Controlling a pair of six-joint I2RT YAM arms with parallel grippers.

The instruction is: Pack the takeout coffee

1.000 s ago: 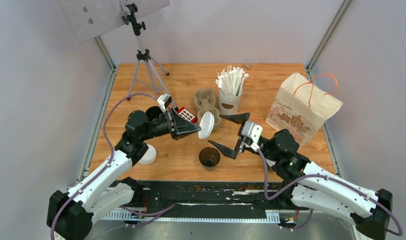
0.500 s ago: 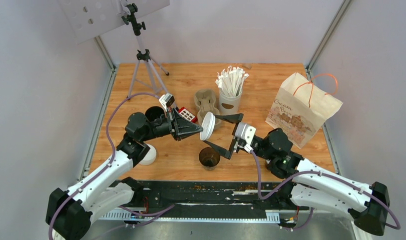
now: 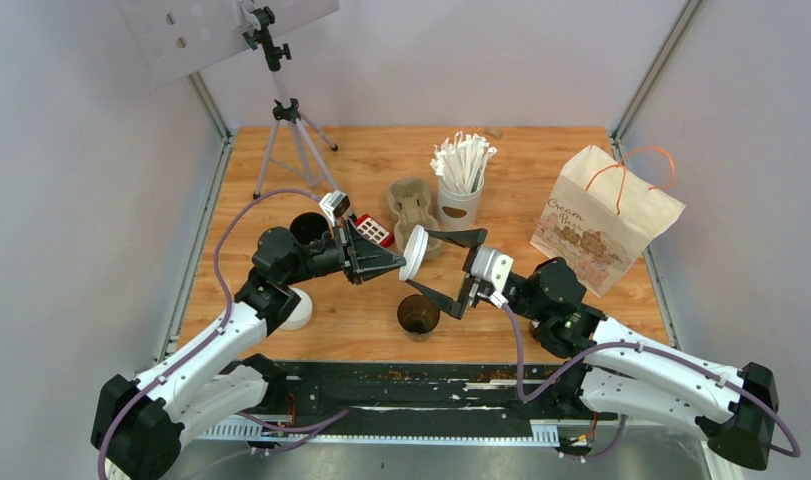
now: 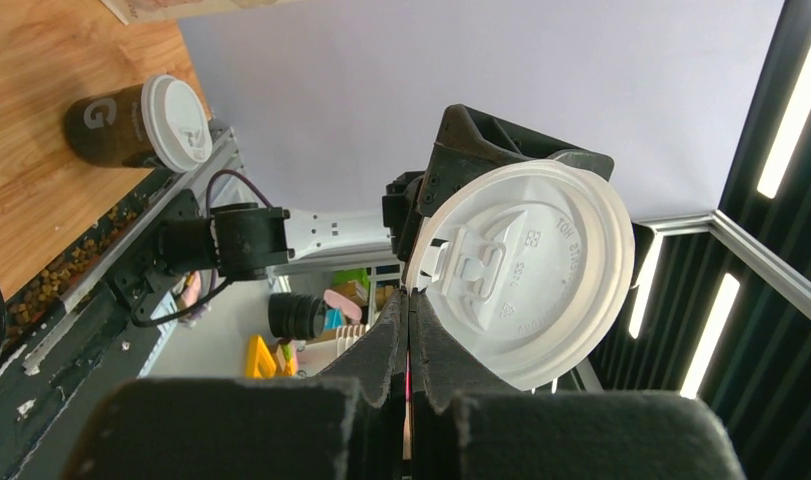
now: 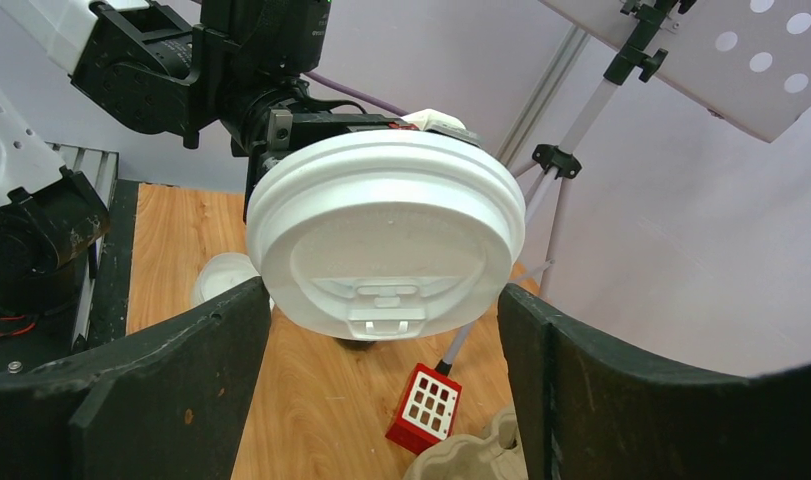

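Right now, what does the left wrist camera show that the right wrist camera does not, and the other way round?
Left wrist only: the left gripper pinched shut on the rim of the white lid, and the dark side of a lidded cup. Right wrist only: the right gripper open, one finger either side of the lid, plus a red box, the pulp tray and a tripod. Both: the white lid, held in the air, with the other arm behind it.
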